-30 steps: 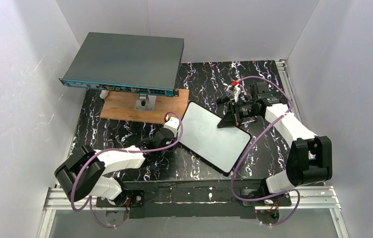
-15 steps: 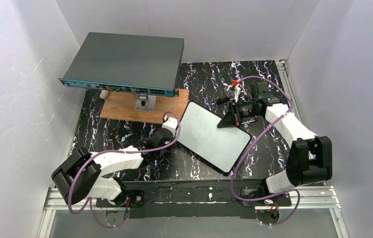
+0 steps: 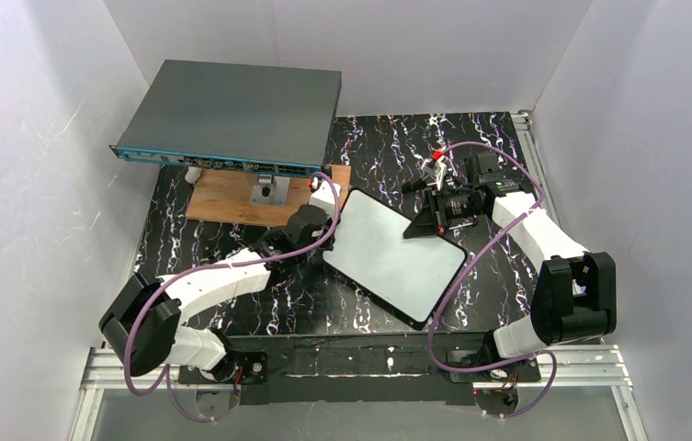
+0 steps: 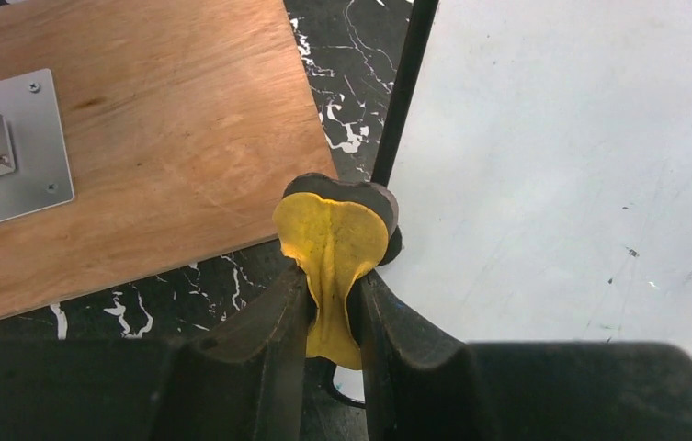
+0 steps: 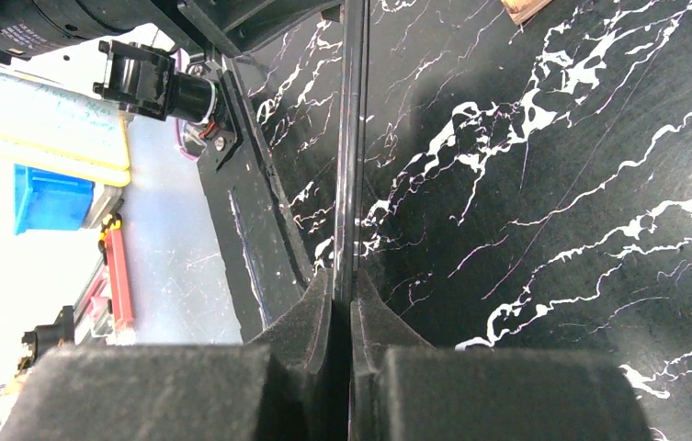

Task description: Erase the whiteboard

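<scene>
Well, nearest to us the left gripper (image 4: pixel 331 287) was clamped tight on a yellow pad (image 4: pixel 333 239) with a dark backing. Its fingers pinched the pad's lower part, so the rounded top stood out ahead of them. That top sat right at the left edge of the whiteboard (image 4: pixel 553 156), over the dark rim rather than on the white face. The board lay at an angle across the middle of the black marbled table (image 3: pixel 388 147). Its face looked almost clean to us, with only a few small specks, and we could make out no green writing. On the other side our right gripper (image 5: pixel 344 292) was closed on a thin dark edge of the board, seen edge-on.

We judged the main risk to be the pad catching on the rim. A push from there could shove the board sideways, twist it in the right gripper's narrow hold, or fold the soft pad out of the fingers.

Just beyond the pad lay the wooden plank (image 4: pixel 140 156) with a metal bracket (image 4: pixel 11 152) screwed to it. It was close enough to crowd the left wrist on any stroke along that edge. Farther back stood the large grey box (image 3: pixel 232 115), apart from the board.
</scene>
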